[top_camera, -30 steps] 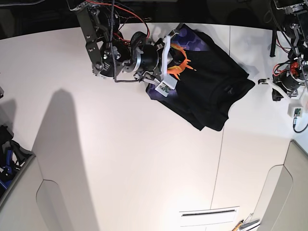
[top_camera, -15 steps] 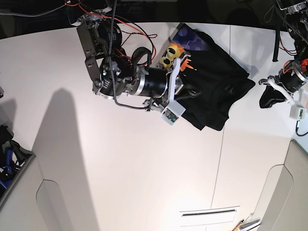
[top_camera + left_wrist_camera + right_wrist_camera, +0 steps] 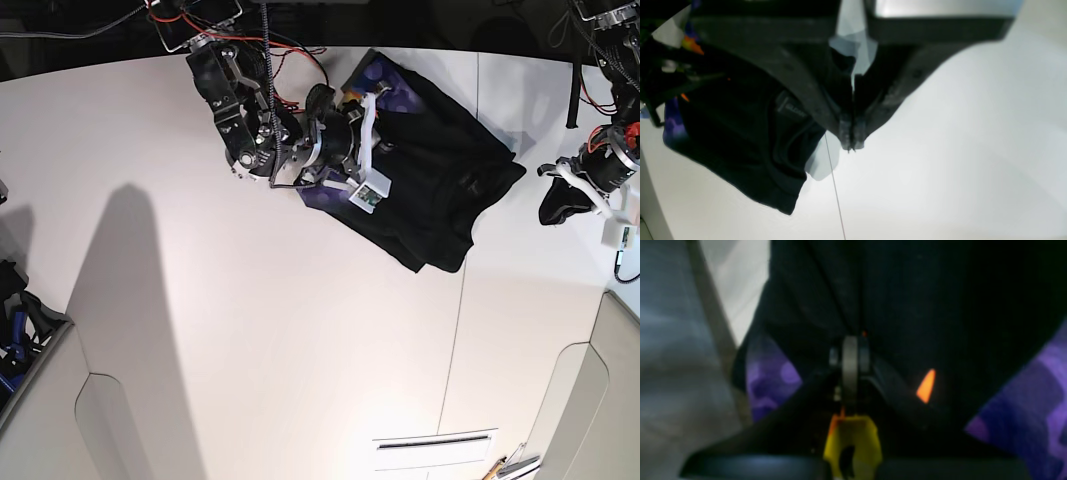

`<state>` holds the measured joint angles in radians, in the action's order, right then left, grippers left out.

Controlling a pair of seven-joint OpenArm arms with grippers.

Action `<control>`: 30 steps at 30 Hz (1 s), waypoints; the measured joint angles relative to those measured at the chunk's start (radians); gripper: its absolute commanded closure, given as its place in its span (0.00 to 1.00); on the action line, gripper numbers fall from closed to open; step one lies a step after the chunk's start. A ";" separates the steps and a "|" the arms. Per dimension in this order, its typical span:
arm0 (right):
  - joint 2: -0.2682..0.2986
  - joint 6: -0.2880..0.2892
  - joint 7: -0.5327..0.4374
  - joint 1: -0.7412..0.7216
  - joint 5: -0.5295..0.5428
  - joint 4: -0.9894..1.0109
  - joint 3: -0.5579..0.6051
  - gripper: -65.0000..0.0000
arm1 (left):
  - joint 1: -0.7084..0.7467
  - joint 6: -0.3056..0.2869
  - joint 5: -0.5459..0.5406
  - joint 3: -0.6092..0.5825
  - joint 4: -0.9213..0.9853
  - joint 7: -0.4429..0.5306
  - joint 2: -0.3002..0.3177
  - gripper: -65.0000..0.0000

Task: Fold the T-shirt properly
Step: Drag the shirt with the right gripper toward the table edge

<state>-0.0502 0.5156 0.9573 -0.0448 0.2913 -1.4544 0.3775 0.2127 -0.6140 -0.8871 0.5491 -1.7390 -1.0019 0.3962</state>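
The black T-shirt (image 3: 450, 190) lies bunched at the back of the white table (image 3: 300, 330), with purple-blue print showing at its left edge. My right gripper (image 3: 385, 148) is down on that left part. In the right wrist view its fingers (image 3: 850, 353) are shut on a pinch of the T-shirt (image 3: 923, 306), with purple and orange print around them. My left gripper (image 3: 556, 200) hangs to the right of the T-shirt, apart from it. The left wrist view shows this gripper (image 3: 850, 140) shut with nothing in it, above bare table, and the T-shirt's collar end (image 3: 740, 133) lies to its left.
A thin seam (image 3: 462, 300) runs down the table right of centre. Grey panels stand at the lower left (image 3: 40, 400) and lower right (image 3: 590, 400). A slotted white plate (image 3: 435, 450) lies near the front edge. Red and black cables (image 3: 280, 40) hang over the back.
My right arm swung out toward the table's front, then came back up onto the T-shirt's left part, and the yellow face print it showed is covered again. The left gripper shifted slightly left.
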 measured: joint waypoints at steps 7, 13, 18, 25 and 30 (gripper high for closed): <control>0.048 -0.083 0.039 -0.003 -0.028 -0.054 -0.298 1.00 | -0.002 0.000 0.001 0.000 0.000 0.000 -0.008 1.00; 0.109 -0.093 0.142 -0.005 0.071 -0.082 -0.538 1.00 | -0.002 0.000 0.003 0.000 0.000 0.000 -0.027 1.00; 0.125 -0.106 0.184 0.015 0.143 -0.082 -0.709 1.00 | -0.002 0.000 0.003 0.000 0.000 0.000 -0.028 1.00; 0.116 -0.139 0.126 0.064 0.183 -0.084 -0.924 1.00 | -0.002 0.000 0.002 0.000 0.000 0.000 -0.028 1.00; 0.120 -0.078 0.150 0.070 0.303 -0.084 -1.028 1.00 | -0.003 0.000 -0.024 0.000 0.000 0.000 -0.028 1.00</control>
<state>0.0696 0.4374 1.1069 0.0254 0.5938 -1.5379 -0.6502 0.2100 -0.6140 -0.9108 0.5491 -1.7390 -1.0019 0.3683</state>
